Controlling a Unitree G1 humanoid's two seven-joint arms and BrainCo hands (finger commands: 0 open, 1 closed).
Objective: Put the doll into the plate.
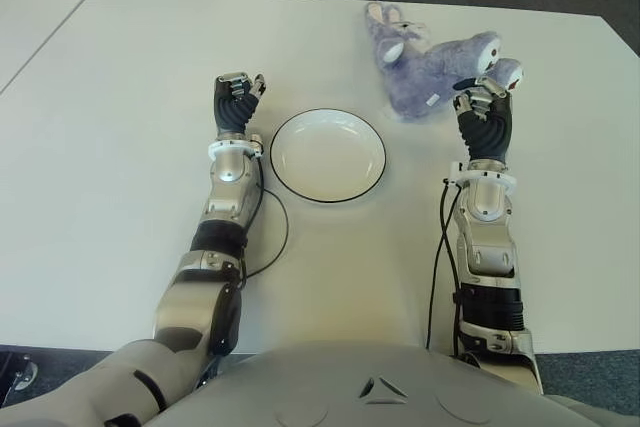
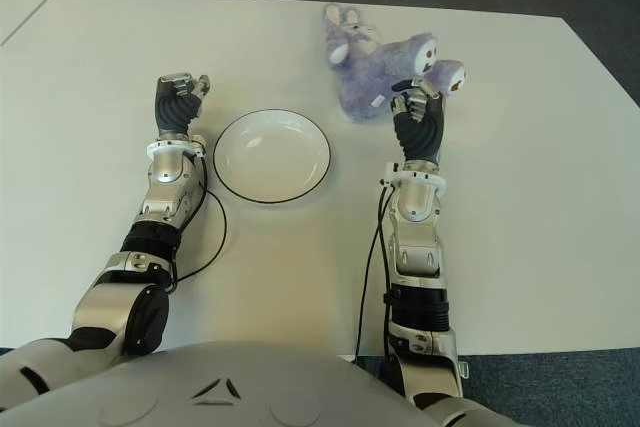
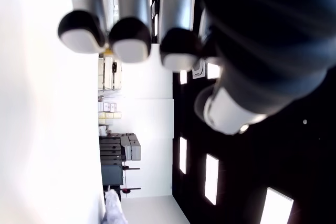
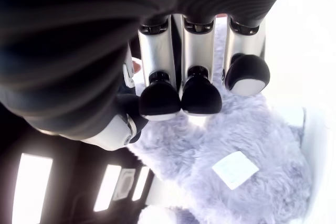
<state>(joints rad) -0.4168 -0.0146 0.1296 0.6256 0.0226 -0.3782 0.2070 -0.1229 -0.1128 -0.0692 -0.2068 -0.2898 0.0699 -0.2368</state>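
Doll (image 1: 425, 72): purple plush animal lying on its side on the worktop (image 1: 120, 117), beyond and to the right of the plate; not in the plate.
Doll axis: long axis runs roughly left to right with a slight tilt; ears and head end sit at the far left, feet with pale soles at the right, next to the right hand.
Doll surface: shaggy lavender fur, soft rounded limbs, a small white tag sewn to the body (image 4: 234, 169).
Plate (image 1: 328, 155): round, shallow, glossy white with a thin dark rim; flat on the worktop between the two arms, nothing in it.
Right hand (image 1: 482, 107): raised at the doll's right end; fingers (image 4: 200, 96) curled down just over the fur, dark rounded tips, metal segments; not closed around the doll, nothing held.
Left hand (image 1: 236, 97): just left of the plate, fingers loosely bent, holding nothing.
Worktop: flat, matt white.
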